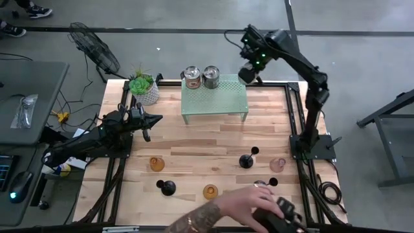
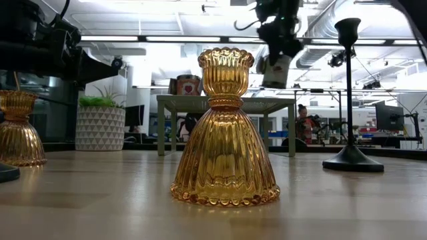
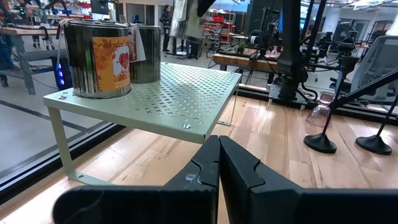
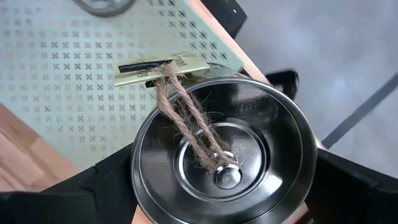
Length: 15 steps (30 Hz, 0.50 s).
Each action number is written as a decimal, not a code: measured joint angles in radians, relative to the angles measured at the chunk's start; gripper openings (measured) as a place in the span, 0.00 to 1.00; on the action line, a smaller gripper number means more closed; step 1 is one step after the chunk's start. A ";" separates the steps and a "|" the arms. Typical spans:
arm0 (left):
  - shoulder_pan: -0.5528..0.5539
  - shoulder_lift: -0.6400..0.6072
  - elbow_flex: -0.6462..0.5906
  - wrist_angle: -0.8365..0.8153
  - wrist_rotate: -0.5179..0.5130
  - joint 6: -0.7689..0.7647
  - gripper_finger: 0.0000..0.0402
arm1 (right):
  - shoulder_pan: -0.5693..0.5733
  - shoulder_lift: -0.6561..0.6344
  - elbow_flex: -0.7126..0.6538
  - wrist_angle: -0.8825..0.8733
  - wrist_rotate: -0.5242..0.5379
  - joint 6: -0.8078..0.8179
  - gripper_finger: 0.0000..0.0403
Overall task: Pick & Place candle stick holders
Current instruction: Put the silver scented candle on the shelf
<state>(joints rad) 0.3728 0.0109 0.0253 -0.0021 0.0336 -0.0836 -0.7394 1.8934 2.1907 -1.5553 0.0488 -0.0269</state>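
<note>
Silver cup [image 1: 246, 73] hangs clamped in the wide-spread right gripper [image 1: 248, 75] at the high view's upper right, beside the green shelf [image 1: 223, 103], while the left gripper [image 1: 154, 120] rests shut at centre left and a person's hand [image 1: 239, 206] reaches among the lower holders. Across the low view, an amber holder [image 2: 225, 133] fills the centre, with the cup at top centre. Both wrist views agree: right fingers [image 4: 93, 186] flank the cup, left fingers [image 3: 239, 171] press together.
</note>
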 joint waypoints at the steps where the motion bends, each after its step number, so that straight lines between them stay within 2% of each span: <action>1: 0.000 0.000 0.000 0.000 0.000 0.000 0.00 | 0.005 0.017 0.014 0.004 0.003 -0.020 0.86; 15: 0.000 0.000 0.000 0.000 0.000 0.000 0.00 | 0.060 0.116 0.037 0.116 0.039 -0.162 0.87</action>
<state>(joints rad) 0.3726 0.0109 0.0253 -0.0021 0.0338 -0.0834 -0.6794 2.0097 2.2272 -1.4393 0.0883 -0.1892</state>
